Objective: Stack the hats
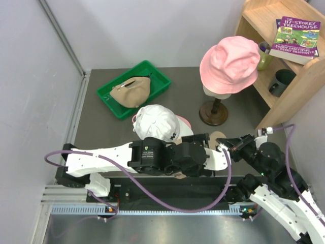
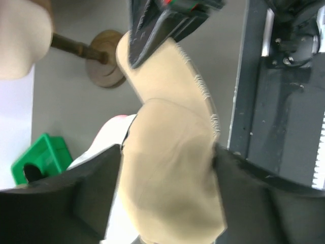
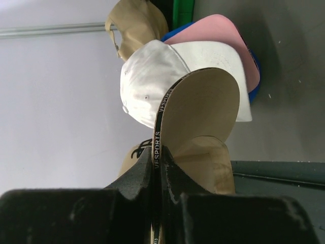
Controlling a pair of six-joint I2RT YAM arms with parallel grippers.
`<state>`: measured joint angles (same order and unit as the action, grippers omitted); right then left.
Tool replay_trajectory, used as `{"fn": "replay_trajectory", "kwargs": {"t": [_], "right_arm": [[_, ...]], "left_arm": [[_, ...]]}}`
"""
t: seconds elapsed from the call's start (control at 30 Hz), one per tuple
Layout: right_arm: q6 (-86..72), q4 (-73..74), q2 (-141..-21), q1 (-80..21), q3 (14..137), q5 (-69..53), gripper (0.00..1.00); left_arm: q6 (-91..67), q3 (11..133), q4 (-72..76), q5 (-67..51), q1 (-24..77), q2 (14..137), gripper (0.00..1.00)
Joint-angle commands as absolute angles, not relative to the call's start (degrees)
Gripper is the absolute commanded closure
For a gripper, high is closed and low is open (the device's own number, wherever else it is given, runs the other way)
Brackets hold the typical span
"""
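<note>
A second tan cap [image 1: 218, 136] is held by my right gripper near the front edge. My left gripper [image 1: 203, 148] is open around its crown [image 2: 170, 203]. My right gripper [image 1: 227, 146] is shut on the edge of its peak [image 3: 203, 107], seen in the right wrist view [image 3: 159, 168]. Behind it, a white cap [image 1: 156, 122] lies on a pink cap [image 1: 184, 122] and a blue cap [image 3: 255, 76]. Another tan cap [image 1: 132, 90] lies in the green tray [image 1: 158, 76].
A pink bucket hat [image 1: 229, 63] sits on a cream mannequin head on a wooden stand [image 1: 213, 113]. A wooden shelf [image 1: 299, 76] at the right holds a book [image 1: 297, 38], a green mug [image 1: 264, 56] and a dark mug [image 1: 282, 81]. Walls close in at left and back.
</note>
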<state>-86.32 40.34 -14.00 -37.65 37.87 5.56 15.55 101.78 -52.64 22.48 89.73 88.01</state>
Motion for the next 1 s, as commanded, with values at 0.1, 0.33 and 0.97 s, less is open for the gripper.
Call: {"fn": "replay_trajectory", "kwargs": {"t": [0.1, 0.33, 0.97], "right_arm": [[-83.0, 44.0, -12.0, -38.3, 48.2, 9.3, 1.00], [-73.3, 49.1, -14.0, -38.2, 60.1, 14.3, 1.00], [-53.7, 38.0, -23.0, -38.2, 71.0, 22.4, 1.00]], "left_arm": [[3.6, 96.1, -44.1, 27.8, 89.0, 77.5, 0.01], [-3.1, 93.0, -37.9, 19.4, 87.8, 71.9, 0.01], [-14.2, 90.3, -30.7, -23.5, 36.7, 64.8, 0.01]]}}
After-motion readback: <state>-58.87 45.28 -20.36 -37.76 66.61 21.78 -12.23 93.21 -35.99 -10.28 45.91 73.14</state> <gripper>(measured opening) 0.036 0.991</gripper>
